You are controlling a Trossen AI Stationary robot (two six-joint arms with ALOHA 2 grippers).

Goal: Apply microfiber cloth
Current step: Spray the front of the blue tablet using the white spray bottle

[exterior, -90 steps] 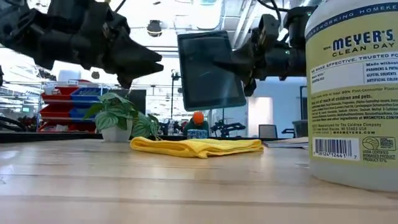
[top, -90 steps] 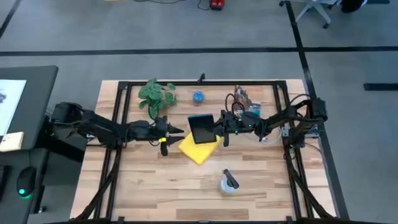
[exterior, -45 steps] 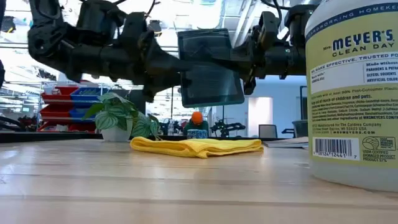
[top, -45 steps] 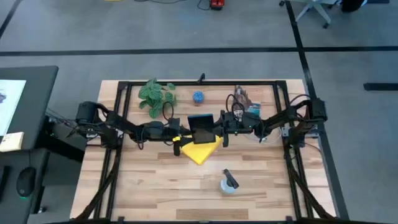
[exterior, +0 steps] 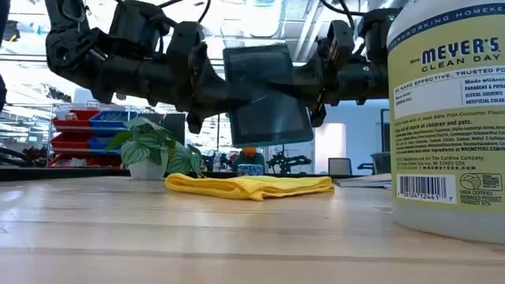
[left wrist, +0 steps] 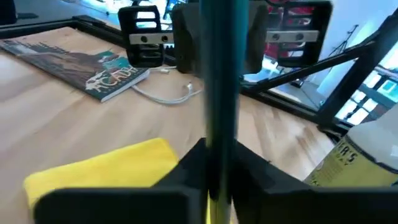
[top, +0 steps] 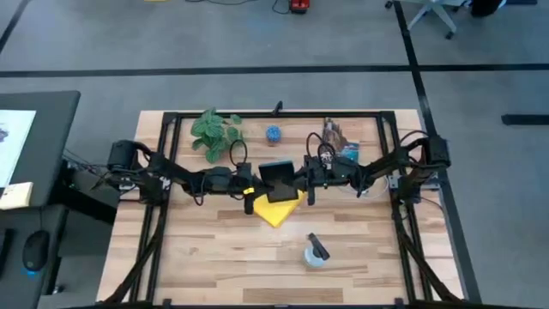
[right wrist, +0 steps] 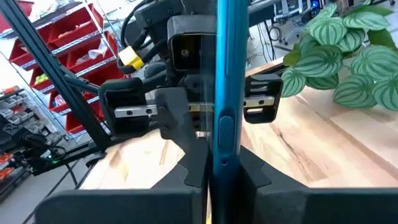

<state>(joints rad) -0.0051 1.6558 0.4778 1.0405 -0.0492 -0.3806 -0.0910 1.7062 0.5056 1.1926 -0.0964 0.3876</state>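
Microfiber cloth [top: 278, 209], bright yellow, soft, rumpled, lies flat on the pale wooden table [top: 214, 257] near centre, untouched by either arm; in the low view it [exterior: 251, 185] sits directly below the flat dark-screened tablet w/ teal edge [exterior: 265, 95], well apart from it vertically. Right gripper [top: 302, 177] is clamped on one edge of the tablet, holding it upright in the air; right wrist view shows the edge seated between its fingers [right wrist: 186, 171]. Left gripper [top: 254, 183] is at the opposite edge; left wrist view shows the tablet [left wrist: 221, 81] standing in the slot between its fingers [left wrist: 186, 171], apparently closed on it, though contact is not certain. Risks, as judged: w/ both arms occupied by the tablet, no gripper is free to pick up the cloth, so one must let go first. If the release is mistimed or the remaining hold is only an edge pinch, the tablet could pivot or drop onto the table. Opposed pulls from two arms could also twist the tablet. Cloth is floppy; a shallow pinch may lift only one fold. Clear spray bottle w/ dark nozzle [top: 316, 251] stands nearer the front edge, clear of the arms.
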